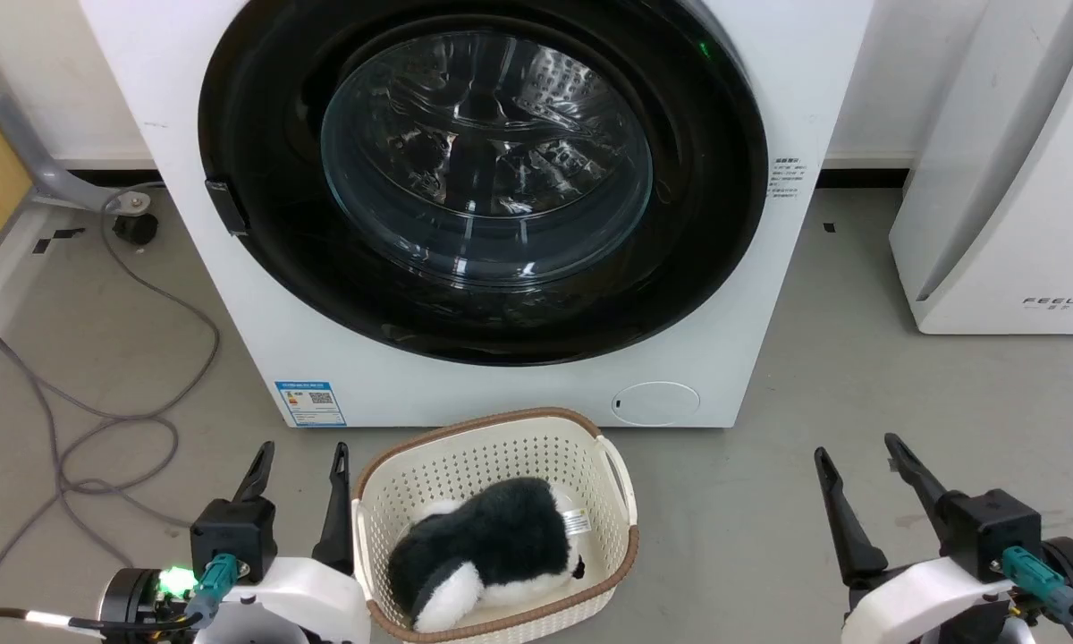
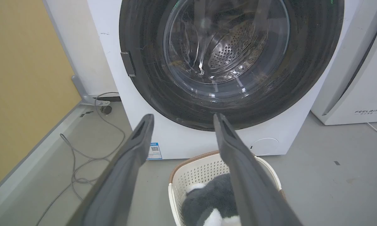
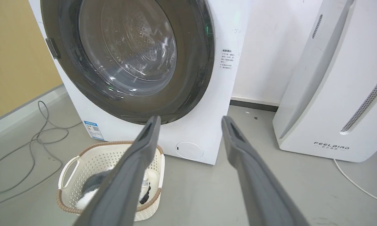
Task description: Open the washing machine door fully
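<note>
Head view: I see the washing machine [image 1: 411,394] straight ahead, its door [image 1: 483,170] shut flat against the front. A basket [image 1: 492,456] holding a plush toy [image 1: 492,546] sits on the floor just before the machine. My left claw [image 1: 302,452] and right claw [image 1: 858,445] hang short of the machine, both released and empty, well apart from the door.

Left wrist view: spread fingers [image 2: 122,175] frame the door's lower rim, and a latch tab [image 2: 128,63] sits on the door's edge.

Right wrist view: a white appliance [image 3: 348,94] stands beside the machine.
</note>
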{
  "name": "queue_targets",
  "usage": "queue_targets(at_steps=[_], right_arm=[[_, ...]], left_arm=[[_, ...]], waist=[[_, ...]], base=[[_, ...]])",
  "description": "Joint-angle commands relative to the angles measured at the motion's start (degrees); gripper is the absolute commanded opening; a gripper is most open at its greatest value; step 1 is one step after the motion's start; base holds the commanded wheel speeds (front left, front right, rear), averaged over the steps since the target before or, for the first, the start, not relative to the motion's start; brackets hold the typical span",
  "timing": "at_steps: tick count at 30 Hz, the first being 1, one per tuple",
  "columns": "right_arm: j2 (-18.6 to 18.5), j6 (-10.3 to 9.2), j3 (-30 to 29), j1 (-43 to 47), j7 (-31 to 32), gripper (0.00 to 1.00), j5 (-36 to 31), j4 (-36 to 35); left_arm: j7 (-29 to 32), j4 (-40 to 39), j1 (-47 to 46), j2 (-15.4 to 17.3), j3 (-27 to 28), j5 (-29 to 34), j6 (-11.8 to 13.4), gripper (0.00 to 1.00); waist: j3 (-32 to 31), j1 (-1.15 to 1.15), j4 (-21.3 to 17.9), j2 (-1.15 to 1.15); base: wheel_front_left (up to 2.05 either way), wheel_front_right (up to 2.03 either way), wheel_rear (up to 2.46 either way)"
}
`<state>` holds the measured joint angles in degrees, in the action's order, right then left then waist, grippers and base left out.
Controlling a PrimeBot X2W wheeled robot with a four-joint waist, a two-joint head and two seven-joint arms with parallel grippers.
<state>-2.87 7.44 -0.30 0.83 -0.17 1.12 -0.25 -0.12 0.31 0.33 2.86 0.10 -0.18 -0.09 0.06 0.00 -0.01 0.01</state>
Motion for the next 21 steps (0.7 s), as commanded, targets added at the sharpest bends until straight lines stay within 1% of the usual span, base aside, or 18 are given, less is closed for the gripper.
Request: queue_targets(at_steps=[1, 5, 6, 7, 8, 11, 12, 21], right_arm=[[0.0, 0.0, -0.31, 0.01, -0.62, 1.0, 0.67, -0.38], [0.0, 0.0, -0.76, -0.01, -1.09, 1.0, 2.25, -0.8], [0.0, 0.0, -0.88, -0.03, -1.21, 0.79, 2.78, -0.87], [0.0, 0.0, -0.98, -0.04, -1.33, 0.31, 3.43, -0.9], [0.0, 0.0, -1.07, -0.06, -1.45, 0.0, 4.14, -0.93], [0.0, 0.01, -1.39, -0.15, -1.81, 0.0, 7.02, -0.77], [0.0, 0.01, -1.61, -0.3, -2.05, 0.0, 9.16, -0.59], [0.0, 0.01, -3.17, -2.43, -3.13, 0.0, 21.05, 1.7]], left_arm=[[-0.64, 0.12, -0.17, 0.0, -0.15, -0.29, 0.47, 1.0], [-1.12, 0.16, -0.28, 0.0, -0.29, -0.46, 0.84, 1.0], [-1.24, 0.17, -0.31, 0.0, -0.33, -0.51, 0.93, 1.0], [-1.36, 0.18, -0.33, 0.0, -0.36, -0.55, 1.02, 1.0], [-1.48, 0.19, -0.36, 0.0, -0.39, -0.6, 1.11, 1.0], [-1.84, 0.22, -0.44, 0.0, -0.49, -0.73, 1.38, 1.0], [-2.08, 0.24, -0.5, 0.0, -0.55, -0.81, 1.55, 1.0], [-3.15, 0.18, -0.95, 0.0, -0.76, -1.12, 2.27, 1.0]], waist=[[0.03, 0.0, 0.0, -0.01], [0.09, 0.0, -0.01, -0.01], [0.11, 0.0, -0.01, -0.01], [0.12, 0.0, 0.0, -0.01], [0.14, 0.0, 0.0, -0.01], [0.19, 0.0, 0.01, -0.01], [0.25, 0.0, 0.03, -0.01], [0.9, 0.0, 0.25, -0.01]], base=[[0.0, 0.0, 0.0], [0.0, 0.0, 0.0], [0.0, 0.0, 0.0], [0.0, 0.0, 0.0], [0.0, 0.0, 0.0], [0.0, 0.0, 0.0], [0.0, 0.0, 0.0], [0.0, 0.0, 0.0]])
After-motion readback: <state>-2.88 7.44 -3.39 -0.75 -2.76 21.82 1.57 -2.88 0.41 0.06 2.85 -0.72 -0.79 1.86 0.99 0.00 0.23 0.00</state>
